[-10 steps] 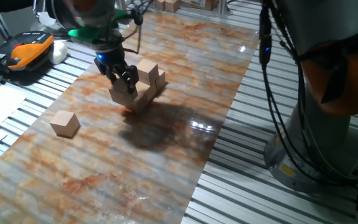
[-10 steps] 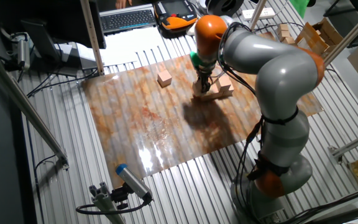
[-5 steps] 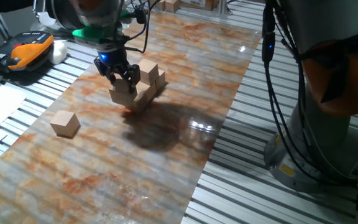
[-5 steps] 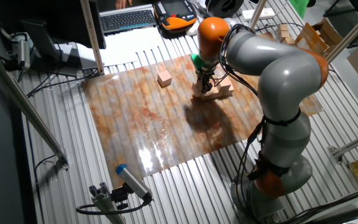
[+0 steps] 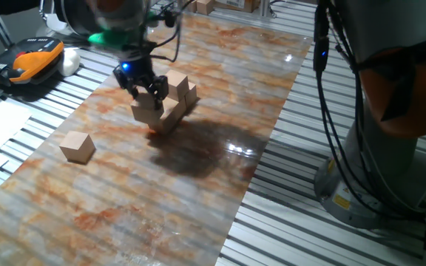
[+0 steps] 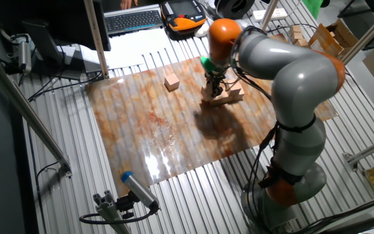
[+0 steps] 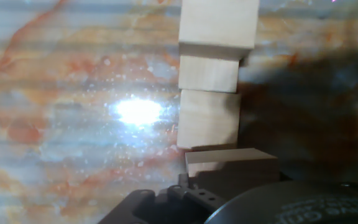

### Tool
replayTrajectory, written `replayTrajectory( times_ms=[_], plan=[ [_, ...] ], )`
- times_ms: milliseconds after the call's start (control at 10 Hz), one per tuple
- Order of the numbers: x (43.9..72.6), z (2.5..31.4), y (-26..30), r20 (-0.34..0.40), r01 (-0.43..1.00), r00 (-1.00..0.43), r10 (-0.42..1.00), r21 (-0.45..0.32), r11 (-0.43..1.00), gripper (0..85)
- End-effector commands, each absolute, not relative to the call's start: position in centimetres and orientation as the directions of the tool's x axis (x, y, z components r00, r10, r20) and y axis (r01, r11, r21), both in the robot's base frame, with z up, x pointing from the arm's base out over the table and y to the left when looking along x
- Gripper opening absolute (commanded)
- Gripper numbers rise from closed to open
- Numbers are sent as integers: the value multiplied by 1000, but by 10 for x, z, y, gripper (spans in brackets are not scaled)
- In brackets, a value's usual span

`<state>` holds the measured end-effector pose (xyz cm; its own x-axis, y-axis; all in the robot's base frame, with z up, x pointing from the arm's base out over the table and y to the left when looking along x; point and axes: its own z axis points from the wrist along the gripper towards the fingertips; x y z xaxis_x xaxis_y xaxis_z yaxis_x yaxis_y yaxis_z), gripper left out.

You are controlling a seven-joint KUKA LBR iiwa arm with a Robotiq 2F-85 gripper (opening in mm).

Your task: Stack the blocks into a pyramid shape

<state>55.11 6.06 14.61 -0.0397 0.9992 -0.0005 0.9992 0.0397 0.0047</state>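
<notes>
The blocks (image 5: pixel 161 103) are pale unpainted wood with a matt, smooth face; the loose block (image 5: pixel 78 146) to the side has the same dull tan finish. They sit on a glossy mat (image 5: pixel 198 185) printed with rust-orange and grey marbling, which throws back a bright glare from the lamp. Around it the table (image 5: pixel 324 236) is ribbed bare metal, lightly shiny. The gripper (image 5: pixel 143 86) looks like matt black plastic or metal. The arm (image 6: pixel 291 71) has smooth grey casing with glossy orange joints.
</notes>
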Motion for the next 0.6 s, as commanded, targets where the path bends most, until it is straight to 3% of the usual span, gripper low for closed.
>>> replayTrajectory(
  times_ms=[0, 500],
  plan=[
    [551, 146, 58, 3, 999, -40, 999, 8, 40, 0],
    [552, 143, 53, -8, 999, -54, 998, -1, 54, 0]
  ],
)
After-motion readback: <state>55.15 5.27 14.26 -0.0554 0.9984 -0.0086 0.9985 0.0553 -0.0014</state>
